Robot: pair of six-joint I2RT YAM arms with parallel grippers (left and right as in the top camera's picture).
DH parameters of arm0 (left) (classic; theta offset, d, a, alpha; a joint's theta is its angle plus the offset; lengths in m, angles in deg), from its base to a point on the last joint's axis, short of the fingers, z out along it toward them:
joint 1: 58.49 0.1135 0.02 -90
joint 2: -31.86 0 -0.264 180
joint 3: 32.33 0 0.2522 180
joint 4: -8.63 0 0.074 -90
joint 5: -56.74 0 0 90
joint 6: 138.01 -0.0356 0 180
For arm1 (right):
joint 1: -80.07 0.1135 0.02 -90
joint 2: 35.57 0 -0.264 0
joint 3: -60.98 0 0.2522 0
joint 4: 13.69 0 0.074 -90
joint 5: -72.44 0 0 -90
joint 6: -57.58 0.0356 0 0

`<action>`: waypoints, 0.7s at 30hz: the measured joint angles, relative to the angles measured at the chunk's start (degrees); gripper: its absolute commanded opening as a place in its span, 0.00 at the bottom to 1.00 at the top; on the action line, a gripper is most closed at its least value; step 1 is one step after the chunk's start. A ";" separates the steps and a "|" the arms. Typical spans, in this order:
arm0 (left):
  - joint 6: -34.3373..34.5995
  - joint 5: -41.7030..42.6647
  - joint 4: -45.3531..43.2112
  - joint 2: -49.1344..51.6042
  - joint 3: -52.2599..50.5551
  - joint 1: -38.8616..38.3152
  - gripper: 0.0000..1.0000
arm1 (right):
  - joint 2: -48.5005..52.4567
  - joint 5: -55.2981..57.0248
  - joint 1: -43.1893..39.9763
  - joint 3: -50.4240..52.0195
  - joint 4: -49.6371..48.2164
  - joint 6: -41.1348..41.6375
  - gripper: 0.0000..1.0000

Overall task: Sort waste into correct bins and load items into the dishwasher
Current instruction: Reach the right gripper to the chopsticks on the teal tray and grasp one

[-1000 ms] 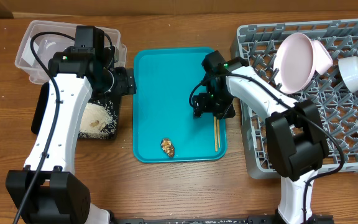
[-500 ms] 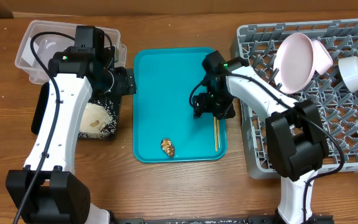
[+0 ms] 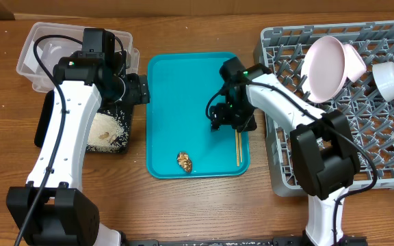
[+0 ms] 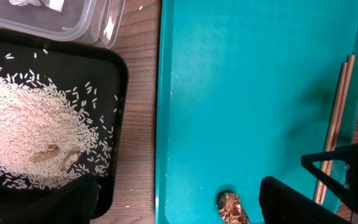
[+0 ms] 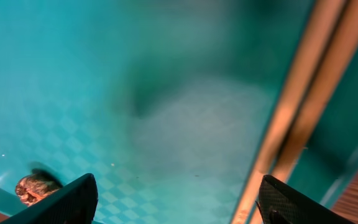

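- Chopsticks (image 5: 288,106) lay as a pair on the teal tray (image 5: 135,93), running slantwise just inside one side of the right jaws.
- Those jaws stood wide apart and held nothing; both dark fingertips (image 5: 67,202) hung close above the tray floor, and I could not tell whether either touched the sticks.
- A small brown food lump (image 5: 35,186) sat near the tray's rim, by the opposite fingertip.
- From overhead, the right arm (image 3: 279,102) rose from its base at the near edge of the worktop (image 3: 204,205), crossed the left edge of the grey dish rack (image 3: 382,116) and bent down over the tray, its wrist above the far end of the chopsticks.
- In the rack a pale pink round plate (image 3: 323,68) stood tilted on edge with a bowl (image 3: 354,60) just behind it and a small white cup (image 3: 392,78) beside them.
- The left jaws were also spread wide and empty, their fingertips (image 4: 61,202) hovering over the gap between the black tray (image 4: 120,93) and the teal tray.
- White rice grains (image 4: 23,137) were heaped in the black tray, with the clear plastic tub (image 4: 98,18) just beyond it.
- The left arm (image 3: 63,137) stretched up from its base, bending at the wrist toward the teal tray.
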State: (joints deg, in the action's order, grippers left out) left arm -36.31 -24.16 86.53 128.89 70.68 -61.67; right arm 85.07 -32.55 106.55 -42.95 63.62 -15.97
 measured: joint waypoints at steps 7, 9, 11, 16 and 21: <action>0.00 0.00 0.15 0.00 0.00 -0.02 0.85 | 0.00 2.32 0.96 0.00 -0.57 1.36 0.83; 0.00 -0.02 0.15 0.00 0.00 0.00 0.85 | 0.00 2.80 0.94 0.00 -0.76 1.55 0.82; -0.02 -0.07 0.15 0.00 0.00 -0.02 0.85 | 0.00 3.43 0.92 0.00 -0.81 1.60 0.82; 0.00 -0.20 0.17 0.00 0.00 0.00 0.85 | 0.00 4.72 0.92 0.00 0.11 1.60 0.82; -0.02 -0.20 0.17 0.00 0.00 0.00 0.85 | 0.00 6.49 0.92 0.00 0.13 1.57 0.82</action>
State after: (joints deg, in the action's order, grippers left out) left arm -36.33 -24.36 86.71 128.89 70.68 -61.67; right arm 85.07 -26.05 107.47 -42.95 63.75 -14.39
